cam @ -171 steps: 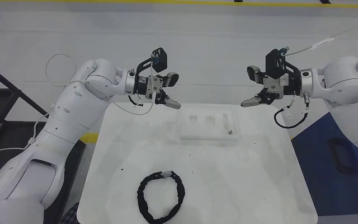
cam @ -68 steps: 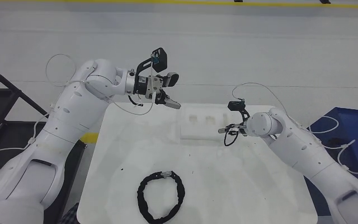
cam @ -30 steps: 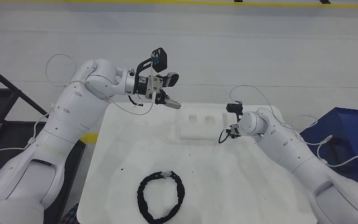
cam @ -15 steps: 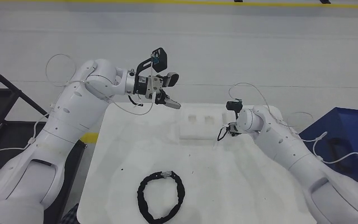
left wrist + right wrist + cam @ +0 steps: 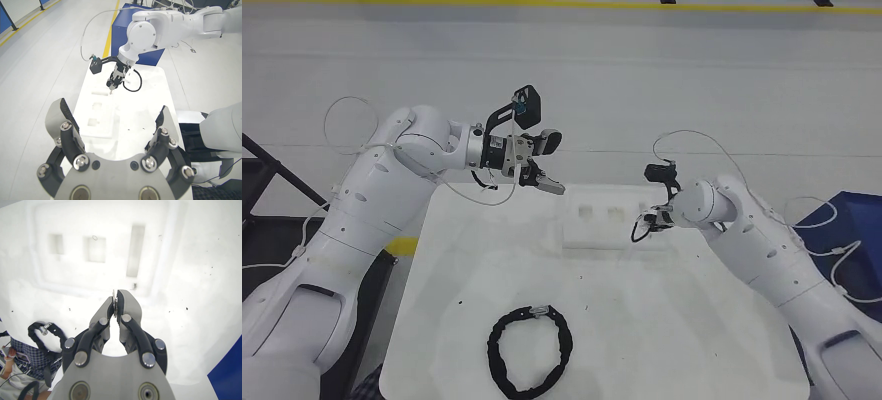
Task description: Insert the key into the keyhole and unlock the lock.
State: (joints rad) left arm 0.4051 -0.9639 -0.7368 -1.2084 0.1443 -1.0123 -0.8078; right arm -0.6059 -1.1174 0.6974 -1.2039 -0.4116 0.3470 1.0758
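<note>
Metal key [image 5: 114, 294]: pinched tight in right gripper [image 5: 115, 299]; had just left foam tray [image 5: 113, 228]
Left gripper [image 5: 112, 104]: spread wide, empty
Lock [image 5: 495, 352]: lay untouched; insertion next

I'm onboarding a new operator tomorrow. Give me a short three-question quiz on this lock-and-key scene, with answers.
1. True or false: the right gripper is shut on the key.
2. Fill in: the left gripper has its jaws ____.
3. Where does the chain lock lie?
A: on the table, clear of the foam tray
B: in the foam tray
C: in the left gripper

Key: 1 true; 2 open; 3 A.
</note>
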